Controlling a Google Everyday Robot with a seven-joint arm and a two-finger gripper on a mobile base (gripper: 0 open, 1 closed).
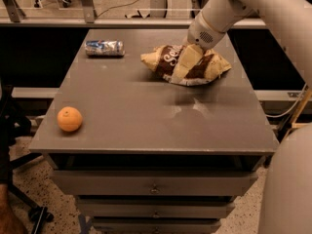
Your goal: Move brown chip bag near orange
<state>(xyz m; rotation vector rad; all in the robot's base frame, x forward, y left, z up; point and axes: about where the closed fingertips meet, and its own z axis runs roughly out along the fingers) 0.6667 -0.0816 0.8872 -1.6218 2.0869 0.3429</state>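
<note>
The brown chip bag lies crinkled on the far right part of the grey table, dark brown middle with white lettering and pale tan ends. My gripper hangs from the white arm directly over the middle of the bag, and its pale fingers cover part of the bag. The orange sits near the table's front left edge, far from the bag and the gripper.
A small silver-blue can lies on its side at the far left of the table. Drawers sit under the tabletop. A chair base stands to the left on the floor. A white robot body fills the lower right corner.
</note>
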